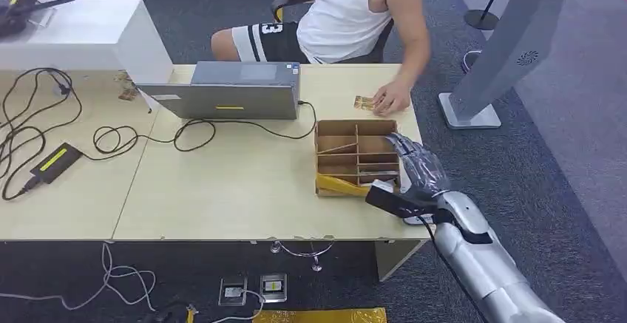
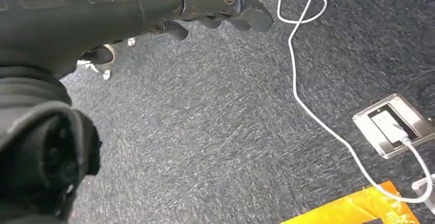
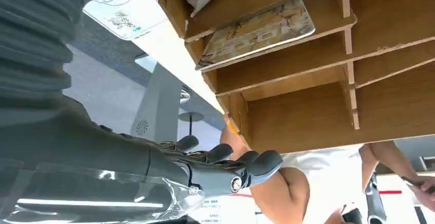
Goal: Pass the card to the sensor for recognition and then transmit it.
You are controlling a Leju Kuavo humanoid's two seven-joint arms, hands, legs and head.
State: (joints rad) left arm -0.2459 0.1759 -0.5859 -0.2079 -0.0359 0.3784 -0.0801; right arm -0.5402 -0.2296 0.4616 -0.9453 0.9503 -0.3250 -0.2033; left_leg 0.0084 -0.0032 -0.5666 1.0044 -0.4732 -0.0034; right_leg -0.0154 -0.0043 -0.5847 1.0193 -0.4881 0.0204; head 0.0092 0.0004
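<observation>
Right hand [image 1: 416, 166] hovers at the right edge of the box [image 1: 356, 157], fingers spread, holding nothing. Left hand [image 2: 215, 8] hangs over the carpet, fingers loosely extended and apart, empty.

Cards: the right wrist view shows one card [image 3: 259, 32] lying flat in a slot of the box. A person's hand [image 1: 392, 99] rests on the table [image 1: 236, 190] beside another card [image 1: 362, 102], just beyond the box. We cannot tell which card is meant for the pass.

Risks, as we judge them:
- The slots look narrow, so fingers may catch a divider and drag or tip the light box.
- A flat card gives little edge to pinch, so it may slip.
- The person's hand is near, so a reach past the box could touch it.
</observation>
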